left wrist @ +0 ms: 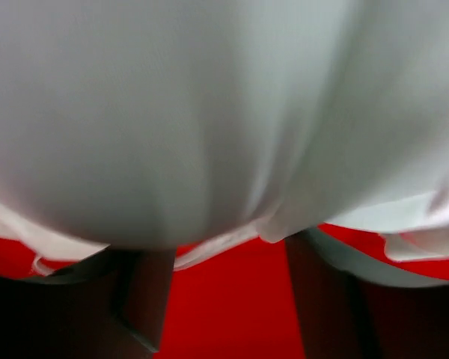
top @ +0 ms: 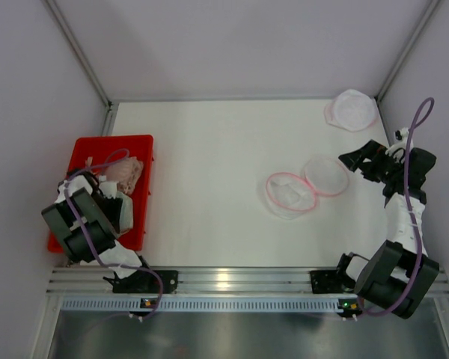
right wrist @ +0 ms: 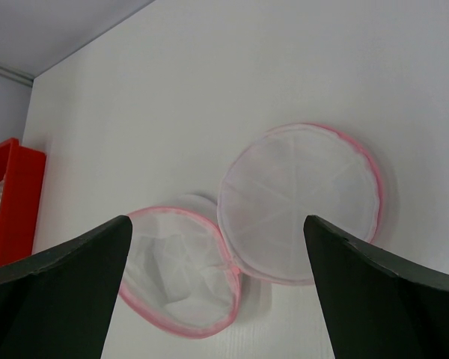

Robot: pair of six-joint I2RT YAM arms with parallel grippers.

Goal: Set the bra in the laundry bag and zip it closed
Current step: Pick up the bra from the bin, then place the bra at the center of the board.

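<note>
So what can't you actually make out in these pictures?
- Left wrist view: the bra hangs right against the lens. It is blurred and covers the tips of the left pincer, so I cannot tell whether they touch it.
- Top view: the laundry bag is too small to show where its zip starts.
- Right wrist view: the red tray is cut off by the left edge.

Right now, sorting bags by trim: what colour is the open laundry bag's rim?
Pink. The laundry bag shows it best in the right wrist view.

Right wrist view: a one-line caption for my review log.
Open right hand faces the unzipped, pink-rimmed laundry bag lying on the white table; red bin at left.
</note>
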